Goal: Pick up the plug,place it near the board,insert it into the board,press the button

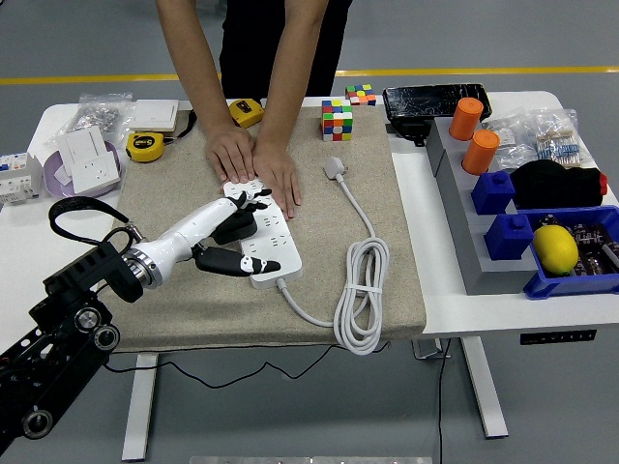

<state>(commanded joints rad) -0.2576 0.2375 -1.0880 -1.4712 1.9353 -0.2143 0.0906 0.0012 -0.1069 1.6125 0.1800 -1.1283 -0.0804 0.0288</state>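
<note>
Left hand (237, 232) rested on the white rectangular power strip (263, 232); fingers spread, gripping nothing.
A person's hands (256, 162) pressed the strip's far end; white plug (335, 167) lay apart.

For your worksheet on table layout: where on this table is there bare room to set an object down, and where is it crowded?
Free: the mat in front of the power strip, and its right part between the coiled cable and the grey tray. Crowded: the far left corner by the tape measure, and the blue bins.

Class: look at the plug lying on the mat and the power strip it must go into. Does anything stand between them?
Yes. The person's hands press on the far end of the power strip, and the left hand lies over its middle sockets. The plug lies right of them on the mat.
</note>
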